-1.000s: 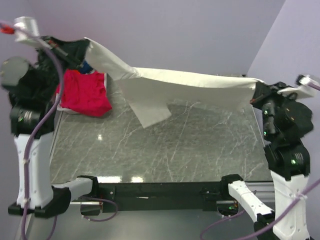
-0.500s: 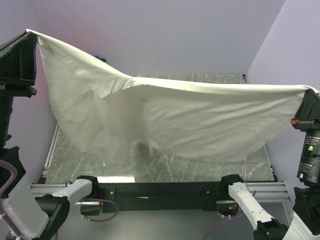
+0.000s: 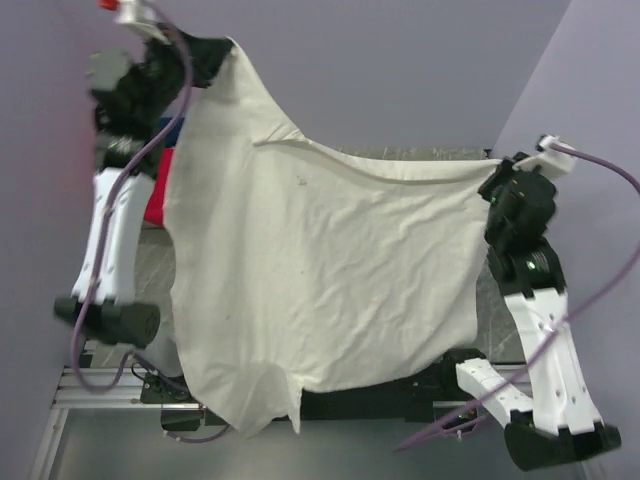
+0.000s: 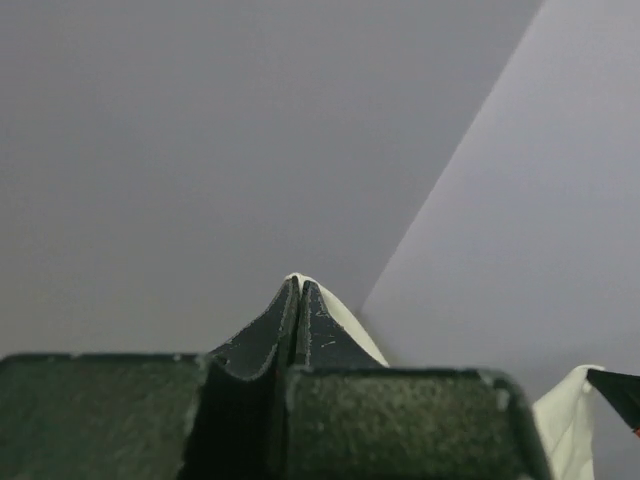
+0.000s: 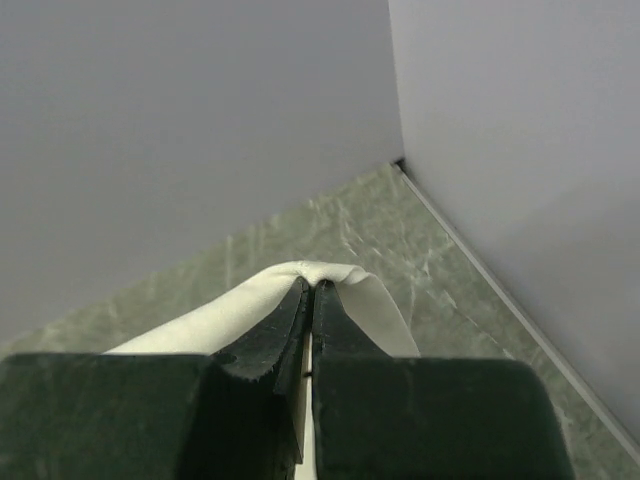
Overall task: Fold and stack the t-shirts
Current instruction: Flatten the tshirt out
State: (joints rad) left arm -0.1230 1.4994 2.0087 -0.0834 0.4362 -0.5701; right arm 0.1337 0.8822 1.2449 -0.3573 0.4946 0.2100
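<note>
The left gripper (image 4: 298, 287) and right gripper (image 5: 312, 287) each pinch an upper corner of the cream t-shirt (image 3: 320, 270), which hangs spread between them over the table (image 3: 152, 262). A magenta t-shirt (image 3: 155, 205) peeks from behind the left arm; what holds it is hidden.

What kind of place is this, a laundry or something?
Probably a robot lab or test cell, not a laundry: bare lilac walls, a marble-look table on a metal frame, and a left arm and right arm holding up a cream t-shirt.
</note>
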